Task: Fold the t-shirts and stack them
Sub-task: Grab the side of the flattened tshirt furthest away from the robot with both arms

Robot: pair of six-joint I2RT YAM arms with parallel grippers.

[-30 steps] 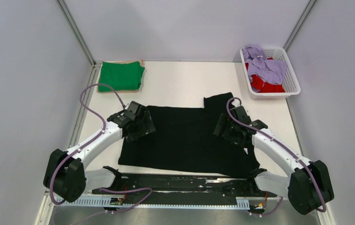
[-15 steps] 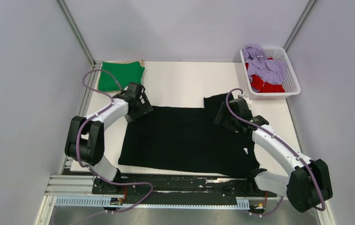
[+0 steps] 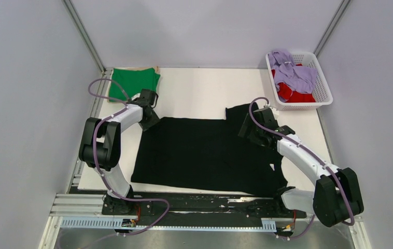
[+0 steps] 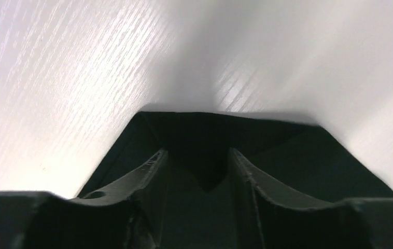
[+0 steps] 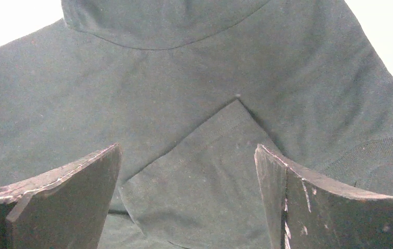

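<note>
The black t-shirt [image 3: 205, 155] lies spread flat on the table [image 3: 199, 88], just beyond the arm bases. The right gripper [image 5: 186, 150] stands wide open over its far right sleeve, holding nothing. The left gripper [image 4: 197, 155], jaws half closed, straddles the far left corner; whether it pinches cloth I cannot tell. Farthest back, a folded green t-shirt [image 3: 132, 83] lies at the left, and at the right a lavender tee [image 3: 293, 72] lies over a red tee [image 3: 295, 96] in the white basket [image 3: 324, 98]

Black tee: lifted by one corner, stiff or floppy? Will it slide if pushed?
Probably floppy: the black tee lies flat, a folded flap limp on top, so lifted by a corner it should sag and drape. Likely light: the knit looks thin. Pushed, it would probably bunch up rather than slide whole across the table.
</note>
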